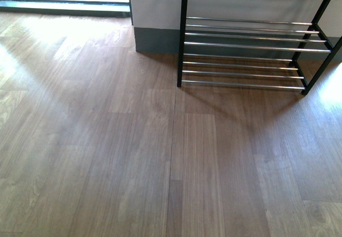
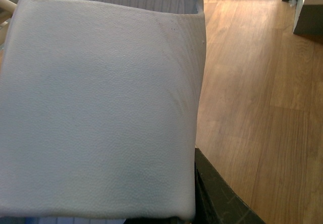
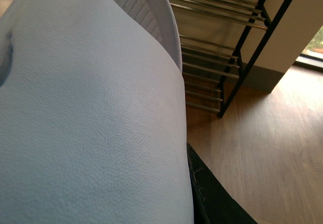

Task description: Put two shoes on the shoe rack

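Both slides look to be off the floor already, one per arm. The left slide (image 2: 96, 113) fills most of the left wrist cam, pale blue pebbled strap right up against the lens, ribbed footbed peeking out past it. Same deal w/ the right slide (image 3: 91, 113) in the right wrist cam. A dark bit of gripper finger (image 3: 212, 193) shows just under the strap edge on the right side, and a similar dark finger (image 2: 217, 193) on the left, so each strap sits right against a finger. Whether the jaws are actually clamped can't be told from these shots, tips are hidden behind the shoe.

Shoe rack (image 1: 246, 47) stands ahead and to the robot's right in the front cam, chrome bars bare on the tiers that show, nothing on them yet. Neither arm shows in that view.

Key bit imo: the right wrist cam has the rack (image 3: 227, 57) near, just past the slide's toe end, while the left cam just shows wood floor (image 2: 252, 82), a wall corner and the base of a window frame beyond its shoe. So the right arm is prob nearer and better lined up to go first.
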{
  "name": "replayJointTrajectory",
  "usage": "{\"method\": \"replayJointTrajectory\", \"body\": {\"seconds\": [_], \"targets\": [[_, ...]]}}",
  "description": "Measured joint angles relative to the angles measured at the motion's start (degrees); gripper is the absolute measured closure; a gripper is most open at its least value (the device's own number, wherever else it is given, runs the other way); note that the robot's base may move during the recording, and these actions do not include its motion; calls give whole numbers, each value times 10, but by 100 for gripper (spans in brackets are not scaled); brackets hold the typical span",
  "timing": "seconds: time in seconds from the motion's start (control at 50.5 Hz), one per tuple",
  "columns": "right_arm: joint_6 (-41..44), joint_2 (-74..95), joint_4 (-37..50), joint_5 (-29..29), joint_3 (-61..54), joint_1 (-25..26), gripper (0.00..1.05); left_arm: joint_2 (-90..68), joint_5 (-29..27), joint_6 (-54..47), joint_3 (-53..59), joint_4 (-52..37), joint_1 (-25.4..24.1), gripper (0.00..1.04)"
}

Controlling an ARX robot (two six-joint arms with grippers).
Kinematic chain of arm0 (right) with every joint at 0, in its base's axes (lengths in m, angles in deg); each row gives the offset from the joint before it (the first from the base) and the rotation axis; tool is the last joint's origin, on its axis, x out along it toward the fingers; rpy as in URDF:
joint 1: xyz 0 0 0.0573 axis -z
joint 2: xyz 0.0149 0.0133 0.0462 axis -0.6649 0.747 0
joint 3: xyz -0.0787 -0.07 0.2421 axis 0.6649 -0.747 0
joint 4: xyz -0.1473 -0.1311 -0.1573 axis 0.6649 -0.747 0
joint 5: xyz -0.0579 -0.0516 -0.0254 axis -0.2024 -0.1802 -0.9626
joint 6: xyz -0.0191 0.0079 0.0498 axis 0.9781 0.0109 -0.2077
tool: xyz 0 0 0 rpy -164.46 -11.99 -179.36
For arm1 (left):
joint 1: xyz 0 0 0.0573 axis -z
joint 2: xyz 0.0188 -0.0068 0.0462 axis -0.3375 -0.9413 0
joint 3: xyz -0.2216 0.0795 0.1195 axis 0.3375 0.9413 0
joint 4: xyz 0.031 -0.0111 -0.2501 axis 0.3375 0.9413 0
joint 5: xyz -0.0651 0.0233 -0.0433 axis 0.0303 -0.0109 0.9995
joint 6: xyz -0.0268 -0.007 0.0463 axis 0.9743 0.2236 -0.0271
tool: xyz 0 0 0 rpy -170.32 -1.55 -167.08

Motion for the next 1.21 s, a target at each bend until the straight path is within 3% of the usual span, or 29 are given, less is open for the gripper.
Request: {"method": "replayJointTrajectory", "body": {"seconds": [1.209], "targets": [[0, -1, 0, 2, 0, 0, 103, 2, -3, 7, 0, 0, 1, 103]]}}
